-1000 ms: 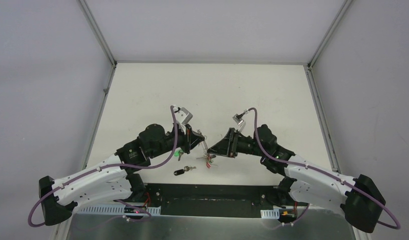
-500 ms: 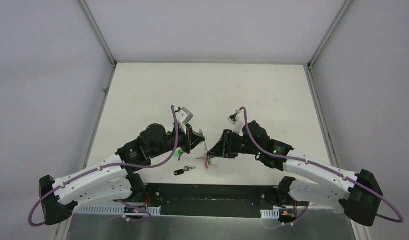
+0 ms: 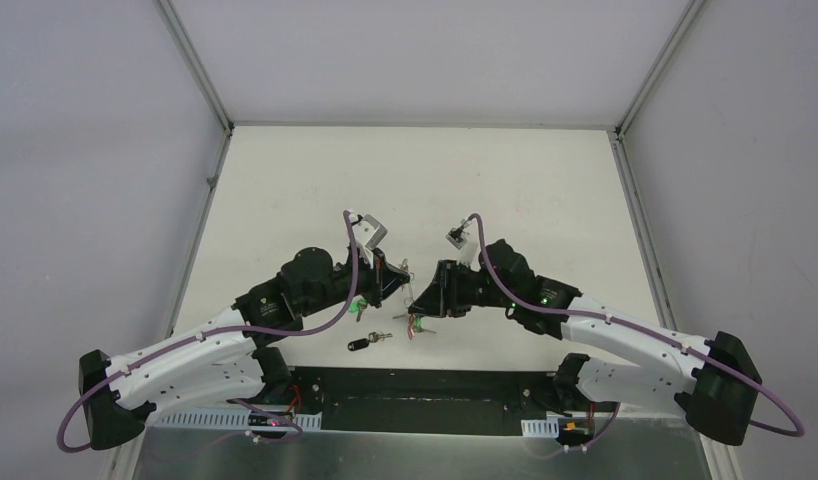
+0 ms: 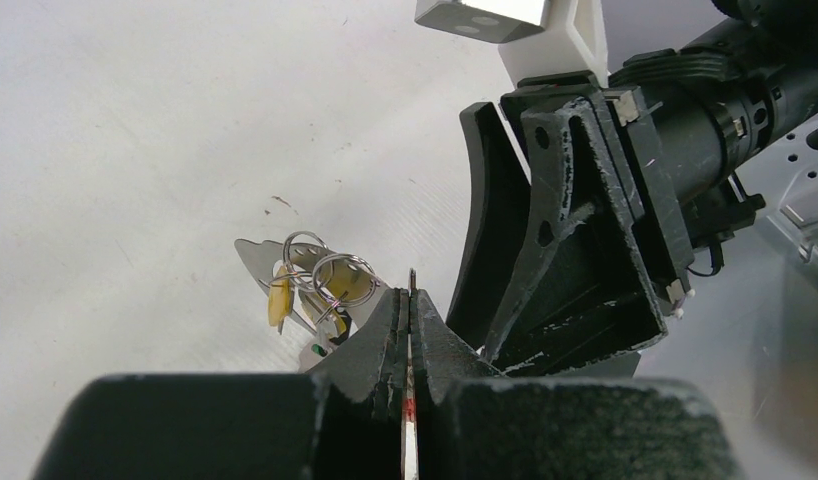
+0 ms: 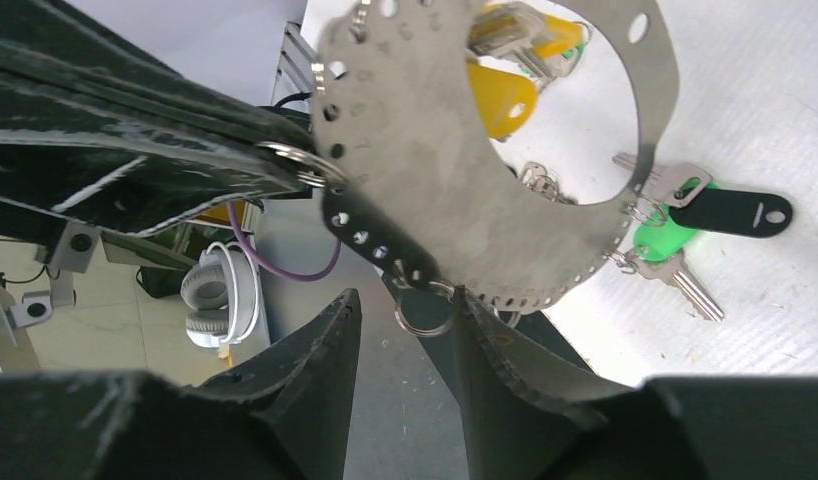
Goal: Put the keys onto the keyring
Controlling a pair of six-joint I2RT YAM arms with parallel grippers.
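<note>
Past the table (image 3: 415, 180) edge, in the right wrist view, white headphones (image 5: 220, 300) lie on the floor. Near the front of the table, off the ring, lies the black-capped key (image 3: 360, 344). The green-capped key (image 5: 660, 245) is just beside it, and I cannot tell whether that one is hooked to the ring's rim.

Just beyond, the left gripper (image 4: 410, 303) is clamped tight on the keyring (image 5: 425, 150), a flat perforated grey band held off the table. Yellow-capped keys (image 4: 278, 300) dangle from it on small wire loops. The right gripper (image 5: 400, 318) faces it with fingers apart. A small split ring (image 5: 425, 312) hangs in the gap, and the band's lower rim crowds one finger.

Since a second ago the right gripper has turned and come down a little. The black-capped key has not shifted.

From above, the two wrists cover most of the ring. The left wrist view shows it only at a slant.
</note>
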